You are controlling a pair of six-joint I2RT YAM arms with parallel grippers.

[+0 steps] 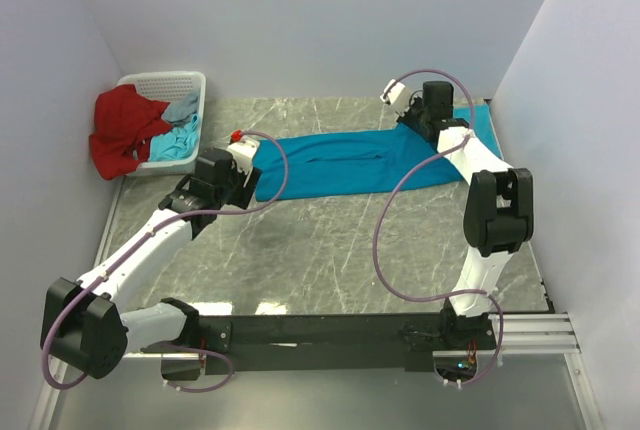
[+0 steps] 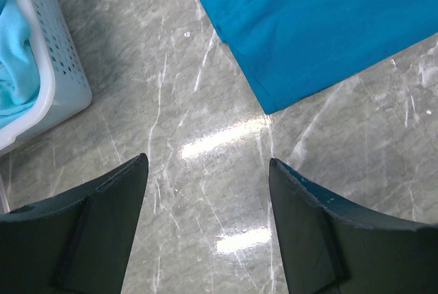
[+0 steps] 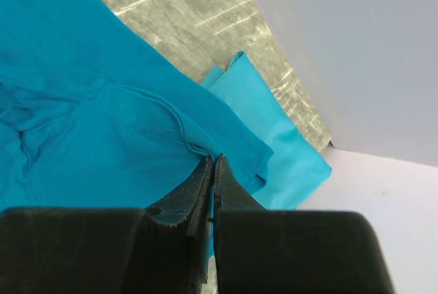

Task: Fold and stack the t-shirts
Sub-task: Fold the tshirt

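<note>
A teal-blue t-shirt (image 1: pixel 350 162) lies as a long folded band across the back half of the table. My right gripper (image 1: pixel 432 132) is at its right end, jaws shut on a stitched edge of the cloth (image 3: pixel 171 126), fingertips together (image 3: pixel 213 158). A second, lighter teal t-shirt (image 3: pixel 291 143) lies flat under that end, against the right wall (image 1: pixel 480 116). My left gripper (image 1: pixel 243 174) hovers by the band's left end. It is open (image 2: pixel 208 160) over bare table, with the shirt's near corner (image 2: pixel 274 99) just ahead of the fingers.
A white perforated basket (image 1: pixel 165 82) stands in the back left corner, with a red garment (image 1: pixel 125 130) draped over its side and light blue cloth (image 1: pixel 182 135) inside. Its corner (image 2: pixel 65 68) shows left of my left gripper. Walls close in left, back and right.
</note>
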